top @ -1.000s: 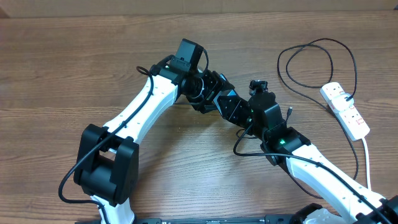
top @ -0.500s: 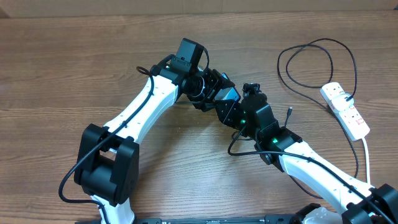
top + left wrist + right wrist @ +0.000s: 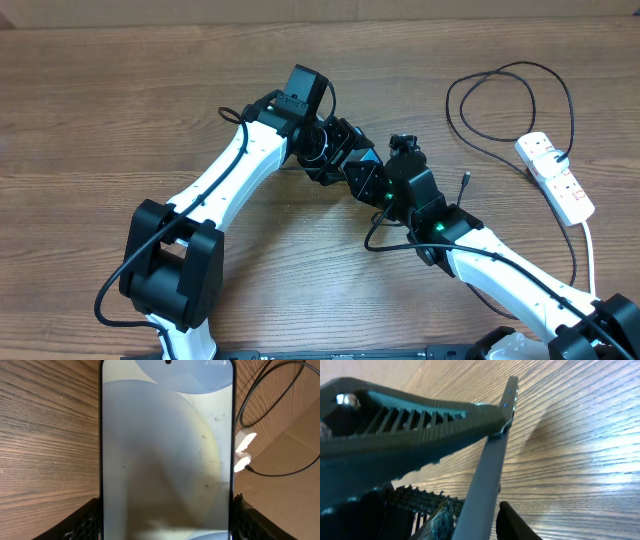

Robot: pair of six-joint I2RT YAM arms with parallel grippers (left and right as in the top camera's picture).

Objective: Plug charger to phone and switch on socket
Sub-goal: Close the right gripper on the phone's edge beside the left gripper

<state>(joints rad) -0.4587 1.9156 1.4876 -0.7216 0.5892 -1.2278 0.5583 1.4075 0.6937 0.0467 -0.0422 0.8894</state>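
Item 1, my left gripper [image 3: 167,521]: jaws clamped on the phone's [image 3: 167,445] long edges. The screen fills the left wrist frame, with "100%" legible at upper right.

Item 2, my right gripper [image 3: 374,181]: only its wrist view shows the phone edge-on, under a ribbed finger [image 3: 420,420]. The jaws are partly open.

Item 3, overhead, right edge: the socket [image 3: 556,177], with the charger [image 3: 524,64] looped above it.

Surface: wood-grain table [image 3: 120,110].
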